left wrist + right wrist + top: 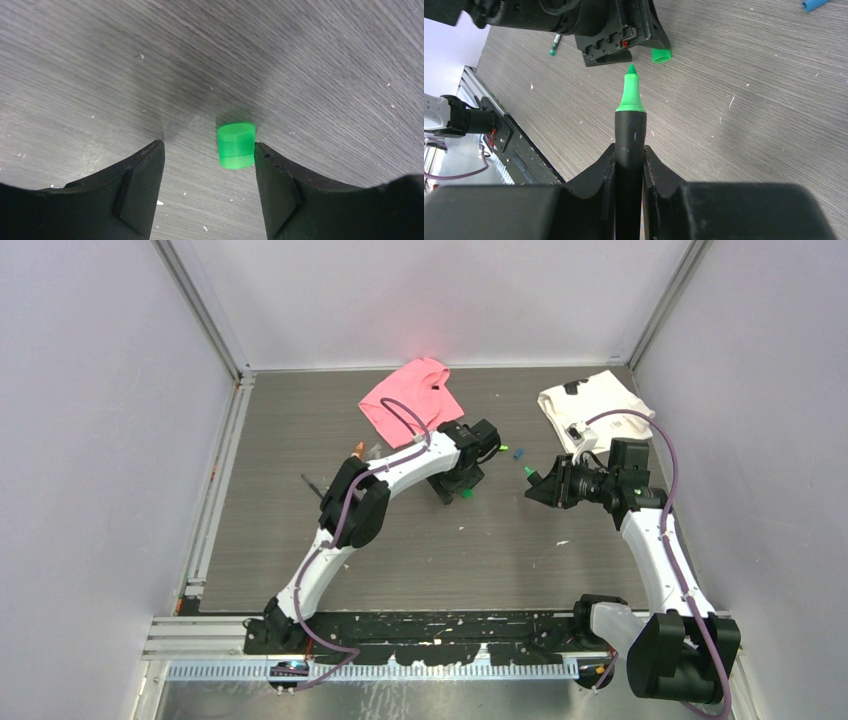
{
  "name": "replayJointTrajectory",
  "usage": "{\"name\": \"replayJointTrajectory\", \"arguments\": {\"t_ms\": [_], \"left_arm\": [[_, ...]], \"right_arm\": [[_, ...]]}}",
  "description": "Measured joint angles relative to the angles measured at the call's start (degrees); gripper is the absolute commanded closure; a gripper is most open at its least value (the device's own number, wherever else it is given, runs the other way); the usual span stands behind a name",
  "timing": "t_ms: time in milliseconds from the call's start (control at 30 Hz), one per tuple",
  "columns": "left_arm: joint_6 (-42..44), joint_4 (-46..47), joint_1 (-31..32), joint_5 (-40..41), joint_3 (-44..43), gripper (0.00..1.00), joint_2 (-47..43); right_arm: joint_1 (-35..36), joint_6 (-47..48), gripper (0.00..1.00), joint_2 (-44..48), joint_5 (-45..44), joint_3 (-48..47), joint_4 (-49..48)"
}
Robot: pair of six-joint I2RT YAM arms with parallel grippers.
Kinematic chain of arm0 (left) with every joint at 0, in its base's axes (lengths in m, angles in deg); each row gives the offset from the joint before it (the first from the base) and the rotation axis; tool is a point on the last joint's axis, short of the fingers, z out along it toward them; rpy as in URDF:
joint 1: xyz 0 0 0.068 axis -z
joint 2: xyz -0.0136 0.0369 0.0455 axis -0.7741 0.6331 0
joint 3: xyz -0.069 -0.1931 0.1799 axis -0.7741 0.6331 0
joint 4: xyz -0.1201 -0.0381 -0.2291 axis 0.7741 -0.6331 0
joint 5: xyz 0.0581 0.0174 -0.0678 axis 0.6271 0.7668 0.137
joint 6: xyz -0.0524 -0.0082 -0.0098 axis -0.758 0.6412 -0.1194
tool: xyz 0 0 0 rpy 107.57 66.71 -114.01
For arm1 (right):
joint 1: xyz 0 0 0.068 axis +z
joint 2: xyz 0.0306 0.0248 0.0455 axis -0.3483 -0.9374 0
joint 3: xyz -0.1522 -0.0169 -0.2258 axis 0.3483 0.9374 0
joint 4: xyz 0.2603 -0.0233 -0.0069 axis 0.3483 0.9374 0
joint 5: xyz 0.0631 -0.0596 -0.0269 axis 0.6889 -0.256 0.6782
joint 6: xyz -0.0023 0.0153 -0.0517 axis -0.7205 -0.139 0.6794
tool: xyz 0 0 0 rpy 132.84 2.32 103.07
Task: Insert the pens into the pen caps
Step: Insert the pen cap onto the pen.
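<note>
Tabletop (pixel 450 560) work is looking unfinished: our right end effector (pixel 629 152) is gripping a green-tipped pen (pixel 629 127); our left end effector (pixel 208 145) is hanging wide over a green cap (pixel 236 146).

Your robot body, as fitted:

- Left arm (pixel 395 468): white shell links, black joint housings, black base block.
- Right arm (pixel 655 540): same white links, with bulkier black joints at wrist and shoulder.
- Left cable (pixel 405 408): purple, looped along the left arm.
- Right cable (pixel 668 465): purple, looped along the right arm.
- Left fingers (pixel 135 195): matte black, with curved backs and flat, bevelled inner pads.
- Right fingers (pixel 596 172): matte black, flared, fronting a black block body.
- Left wrist housing (pixel 614 42): black, with rectangular recesses and one small red mark.
- Thin red wires (pixel 492 136): at a black joint, seen from your right wrist camera.
</note>
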Motion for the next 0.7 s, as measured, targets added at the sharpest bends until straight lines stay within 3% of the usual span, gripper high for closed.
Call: {"name": "replayJointTrajectory", "arguments": {"t_ms": [300, 533, 700], "left_arm": [[0.1, -1.4, 0.0, -0.2, -5.0, 0.41, 3.0], [-0.5, -3.7, -0.1, -1.0, -5.9, 0.53, 3.7], [-1.5, -4.5, -0.1, -2.0, -5.9, 0.53, 3.8]], "right_arm": [[0.0, 0.0, 0.99, -0.3, 1.1, 0.0, 0.0], [0.0, 0.3, 0.99, -0.8, 1.3, 0.0, 0.0], [0.0, 0.7, 0.99, -0.8, 1.4, 0.0, 0.0]]}}
